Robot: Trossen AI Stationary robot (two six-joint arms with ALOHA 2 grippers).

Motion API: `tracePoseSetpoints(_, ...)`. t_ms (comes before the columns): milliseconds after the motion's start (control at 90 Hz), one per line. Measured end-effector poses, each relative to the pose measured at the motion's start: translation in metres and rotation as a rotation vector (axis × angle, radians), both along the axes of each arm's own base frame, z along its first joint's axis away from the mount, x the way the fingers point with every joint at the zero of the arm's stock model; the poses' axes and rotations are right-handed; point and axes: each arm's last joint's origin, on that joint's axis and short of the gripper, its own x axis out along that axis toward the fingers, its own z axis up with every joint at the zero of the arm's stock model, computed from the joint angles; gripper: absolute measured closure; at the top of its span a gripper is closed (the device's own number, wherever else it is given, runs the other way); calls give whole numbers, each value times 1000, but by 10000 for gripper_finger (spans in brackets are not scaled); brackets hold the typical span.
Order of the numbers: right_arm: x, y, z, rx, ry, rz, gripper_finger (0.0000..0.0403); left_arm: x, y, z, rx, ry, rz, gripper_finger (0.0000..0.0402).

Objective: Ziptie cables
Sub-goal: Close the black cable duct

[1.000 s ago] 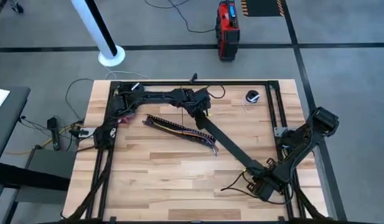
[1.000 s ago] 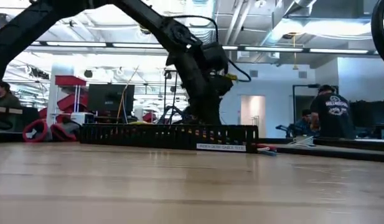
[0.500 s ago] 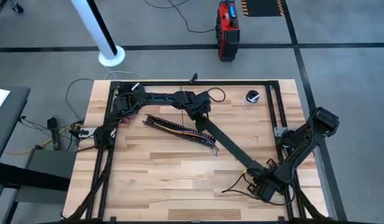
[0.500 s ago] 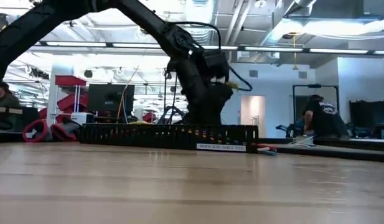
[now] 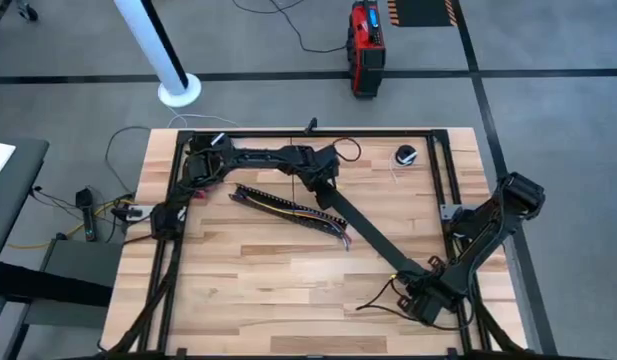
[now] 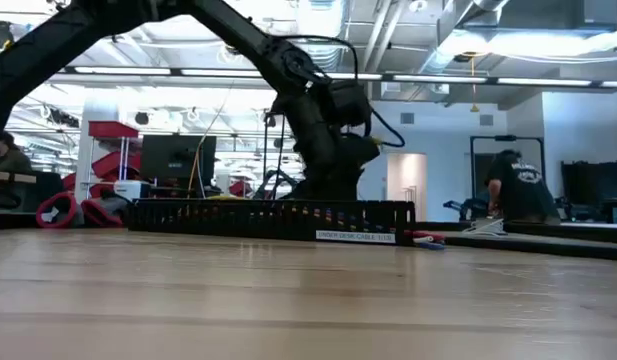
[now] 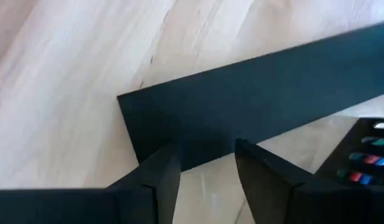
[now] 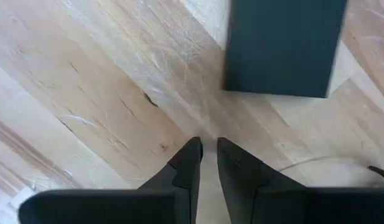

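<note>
The cables [image 5: 306, 214], thin coloured wires, lie in a long black comb-slotted channel [image 5: 278, 206] at mid-table; the low view shows it as a toothed wall [image 6: 268, 215]. A flat black strip [image 5: 378, 232] runs diagonally from the table's middle toward the front right. My left gripper [image 7: 207, 171] is open over the strip's far end [image 7: 179, 118], with the cables' coloured ends [image 7: 366, 169] beside it. My right gripper [image 8: 207, 155] is at the front right [image 5: 420, 292], its fingers nearly together over bare wood, just short of the strip's near end [image 8: 282, 46].
A black metal frame [image 5: 443, 170] borders the table's far, left and right sides. A small round black-and-white object [image 5: 405, 155] lies at the back right. Thin dark wires [image 5: 373, 300] trail on the wood by the right gripper. People stand in the room behind [image 6: 513, 185].
My left gripper has moved a little toward the table's right edge and dipped toward the flat strip's far end. The strip, the channel and the cables lie where they were.
</note>
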Motion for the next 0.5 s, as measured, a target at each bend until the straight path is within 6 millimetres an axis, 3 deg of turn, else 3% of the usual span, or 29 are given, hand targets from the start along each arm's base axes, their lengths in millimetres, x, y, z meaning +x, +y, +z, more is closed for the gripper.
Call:
tracePoseSetpoints(100,0,0,0,0,0,-1,351,4,-3,10,93,-2,-20,253)
tracePoseSetpoints(289,0,0,0,5,-3,0,351,-1,7,7,97,30,34,253)
tracePoseSetpoints(500,0,1,0,6,-3,0,351,-5,22,-4,-28,21,72,253)
